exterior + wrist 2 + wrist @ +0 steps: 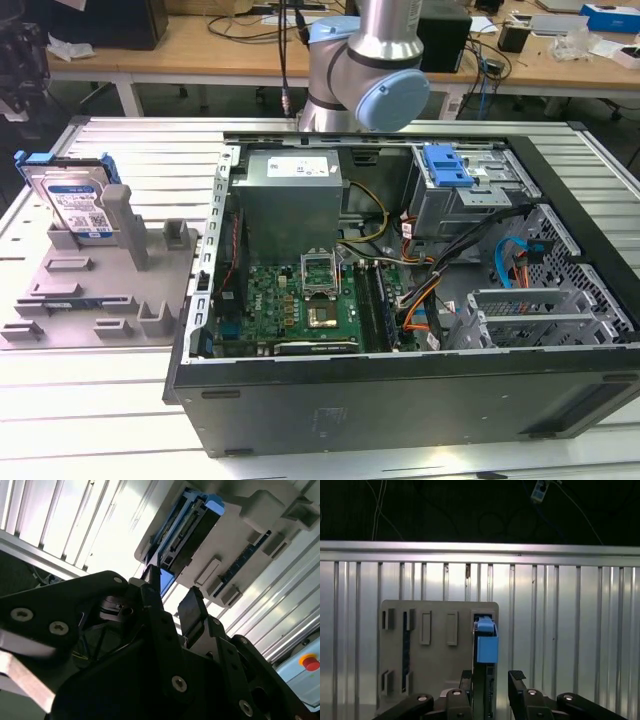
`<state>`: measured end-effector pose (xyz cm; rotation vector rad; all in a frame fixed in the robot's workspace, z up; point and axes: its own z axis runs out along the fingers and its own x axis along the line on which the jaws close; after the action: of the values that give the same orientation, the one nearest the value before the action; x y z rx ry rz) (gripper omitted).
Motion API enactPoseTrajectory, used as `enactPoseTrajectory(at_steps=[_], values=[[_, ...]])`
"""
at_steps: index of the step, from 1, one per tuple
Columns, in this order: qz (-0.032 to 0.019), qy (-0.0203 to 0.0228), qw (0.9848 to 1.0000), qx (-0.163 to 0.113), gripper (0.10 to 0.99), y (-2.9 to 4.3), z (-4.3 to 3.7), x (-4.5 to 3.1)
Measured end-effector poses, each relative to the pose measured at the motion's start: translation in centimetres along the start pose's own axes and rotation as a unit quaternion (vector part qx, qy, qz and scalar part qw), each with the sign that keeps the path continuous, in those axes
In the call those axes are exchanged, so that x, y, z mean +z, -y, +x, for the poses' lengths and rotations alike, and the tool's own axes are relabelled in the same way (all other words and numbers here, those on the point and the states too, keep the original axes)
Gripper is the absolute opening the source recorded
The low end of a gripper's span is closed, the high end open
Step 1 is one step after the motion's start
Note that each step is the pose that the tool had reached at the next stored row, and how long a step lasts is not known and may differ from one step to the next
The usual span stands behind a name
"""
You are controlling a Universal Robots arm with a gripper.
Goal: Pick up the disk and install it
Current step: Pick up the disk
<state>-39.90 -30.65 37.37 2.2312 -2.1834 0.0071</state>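
Blue-bracketed, the disk (78,205) stands on edge in a grey holder (105,300) on the table (150,150), at the exterior view's left. The pincer (491,677) hangs wide and empty, lined up over it. A skewed descent could clip the bracket and tip the disk.

In the exterior view the disk (78,205) is silver with a white-and-blue label, framed by a bright blue bracket (487,647). Its holder (100,290) is plain pale grey, and the desk (150,150) is silvery metal striped with dark parallel grooves. The computer case (400,400) is black outside, with a green circuit board (300,305), a grey power box (290,195), a blue latch (447,165) and orange, yellow and blue cables (425,300). My jaws are matt black; the arm (385,40) is silver with pale blue caps.
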Motion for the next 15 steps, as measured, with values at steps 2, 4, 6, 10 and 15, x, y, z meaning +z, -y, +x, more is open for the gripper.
enactPoseTrajectory(at_steps=[2, 4, 6, 10, 15], values=[[0.0000, 0.0000, 1.0000, 0.000, 0.424, -0.42, -0.01, 0.21], [0.0000, 0.0000, 1.0000, 0.000, 0.424, -0.67, -0.02, 0.45], [0.0000, 0.0000, 1.0000, 0.000, 0.424, -0.72, -0.03, 0.77], [0.0000, 0.0000, 1.0000, 0.000, 0.424, -0.76, -0.04, 1.30], [0.0000, 0.0000, 1.0000, 0.000, 0.424, -0.84, -0.05, 1.87]])
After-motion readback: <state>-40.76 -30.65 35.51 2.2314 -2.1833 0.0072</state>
